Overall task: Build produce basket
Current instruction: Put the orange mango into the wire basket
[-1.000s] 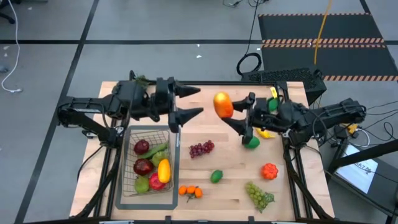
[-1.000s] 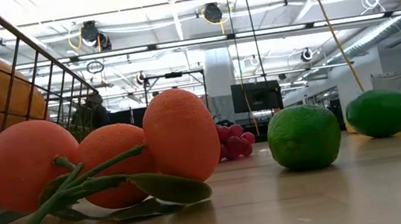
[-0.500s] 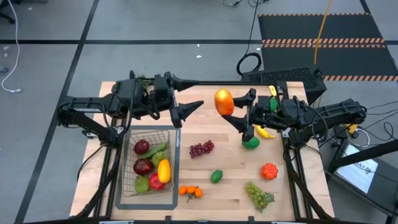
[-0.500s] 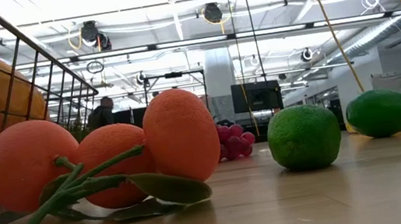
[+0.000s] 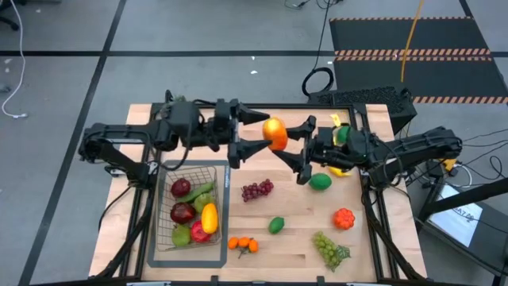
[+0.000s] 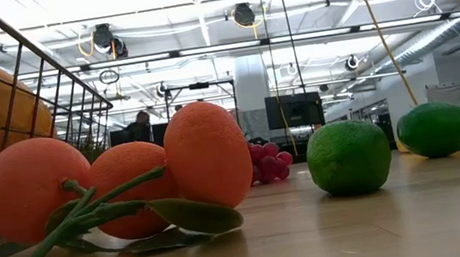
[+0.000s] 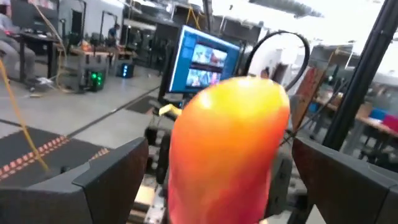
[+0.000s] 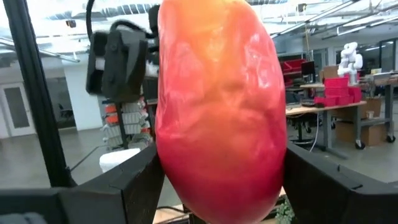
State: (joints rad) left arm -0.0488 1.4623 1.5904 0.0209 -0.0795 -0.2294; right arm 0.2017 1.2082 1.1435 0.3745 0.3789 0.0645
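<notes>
An orange-and-red mango [image 5: 275, 133] hangs high over the table's far middle, with my right gripper [image 5: 297, 148] shut on it from the right. My left gripper [image 5: 255, 133] stands open from the left. In the left wrist view its two fingers flank the mango [image 7: 230, 143] with a gap on each side. The wire basket [image 5: 222, 208] stands on the near left with red apples, a pear, a yellow mango and a cucumber in it. Purple grapes [image 5: 256, 189], a lime [image 5: 275, 225], oranges [image 5: 243, 245] and green grapes [image 5: 331, 249] lie on the table. My right gripper pinches the mango between its two fingers, one on each side of its lower half [image 8: 171, 168]. The fingers come about level from the table's right. The mango stands upright in the hold, its top above the fingers, lifted well clear of the table.
A green fruit [image 5: 320, 181], a banana [image 5: 338, 169] and a red-orange fruit [image 5: 343, 218] lie on the right half below my right arm. A leafy sprig [image 5: 181, 102] sits at the far left corner. Bare wood shows between the basket and the grapes.
Both grippers have come toward each other over the table's far middle. My right gripper has carried the mango toward the left, still lifted, and rolled a little. My left gripper has gone right, so its open fingers now stand on either side of the mango.
</notes>
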